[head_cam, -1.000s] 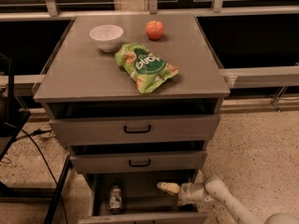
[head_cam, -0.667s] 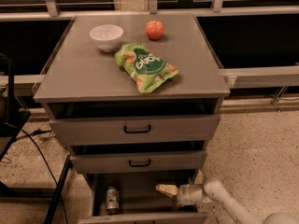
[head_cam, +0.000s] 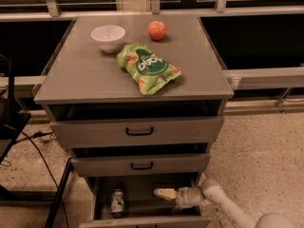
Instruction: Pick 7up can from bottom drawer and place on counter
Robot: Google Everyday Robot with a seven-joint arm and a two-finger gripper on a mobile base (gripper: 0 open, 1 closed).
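while the 7up can (head_cam: 117,202) lies front-to-back, the gripper (head_cam: 157,192) hovers nearby, fingers (head_cam: 166,193) wide open, empty.

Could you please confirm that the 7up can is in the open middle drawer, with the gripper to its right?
Not quite: the camera view shows the 7up can in the open bottom drawer instead. The gripper is indeed to its right, inside that same drawer.
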